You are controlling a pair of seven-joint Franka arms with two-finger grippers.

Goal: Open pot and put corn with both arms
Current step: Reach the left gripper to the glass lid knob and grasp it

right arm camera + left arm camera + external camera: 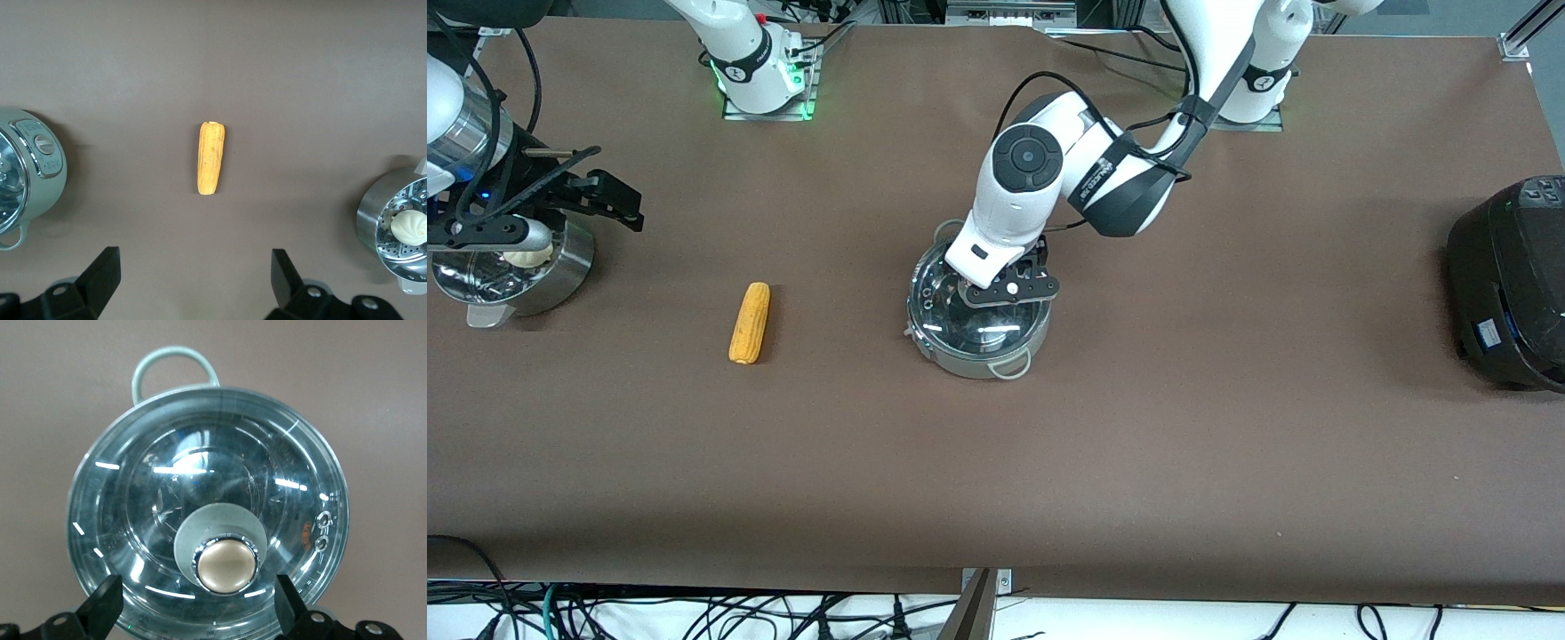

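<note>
**Lid still on pot, corn lying apart on tabletop**

Pot [978,324] standing near the middle of the brown tabletop [1138,444], clear glass lid [207,500] seated on it, metal knob [225,565] upright at the lid's centre, two pale loop handles [175,367] showing at the rim. Left gripper [1009,286] hovering low over the lid, fingers [100,603] spread wide to either side of the knob, touching nothing. Corn [750,322] lying flat on the tabletop, well apart from the pot, toward the right arm's end, held by nothing. Right gripper [543,209] up in the air off to the side of the steel steamer bowl [525,267] at the right arm's end of the tabletop, fingers [100,273] wide apart and empty; wrist view looking down on the corn [211,158] between pot and bowl. White bun [408,227] resting in the bowl. Black rounded cooker [1512,284] sitting at the left arm's end of the tabletop, well apart from the pot
</note>
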